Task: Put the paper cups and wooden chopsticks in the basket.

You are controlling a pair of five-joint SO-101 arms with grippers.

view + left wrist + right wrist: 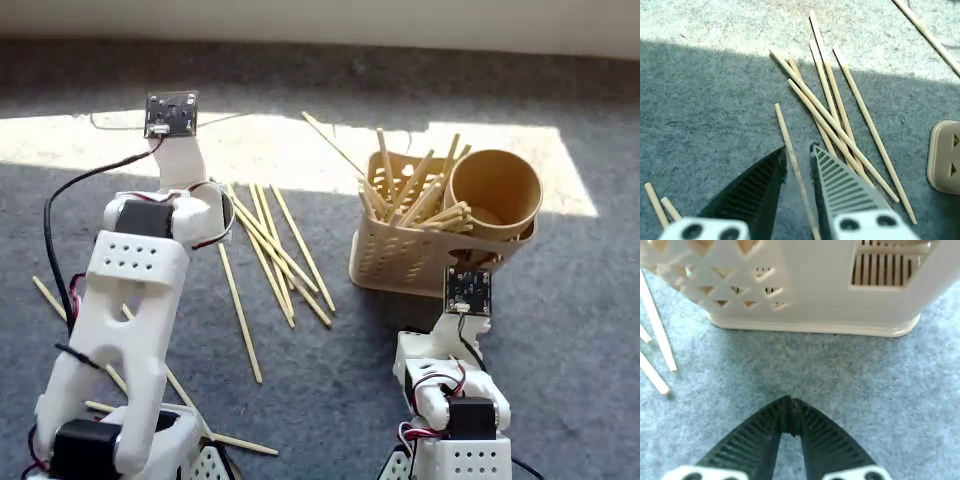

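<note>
Over the grey carpeted surface [700, 100], the left gripper [798, 149], slightly open, straddles one thin wooden chopstick [784, 127]; the right gripper [790, 404] is closed and empty.

The left arm [125, 300] is seen stretched forward from its base at the near left, with red and black cables run along its white links. Its wrist is angled downward, and the camera board [172, 115] is carried at the far end. The left gripper [799, 149] is pointed down at the floor, and its jaws are parted by a narrow gap at the tips. The right arm [455, 410] is folded low and short at the near right. The right gripper [790, 404] is aimed down and forward close to the floor, its ribbed black fingers [752, 440] closed tip to tip.
</note>
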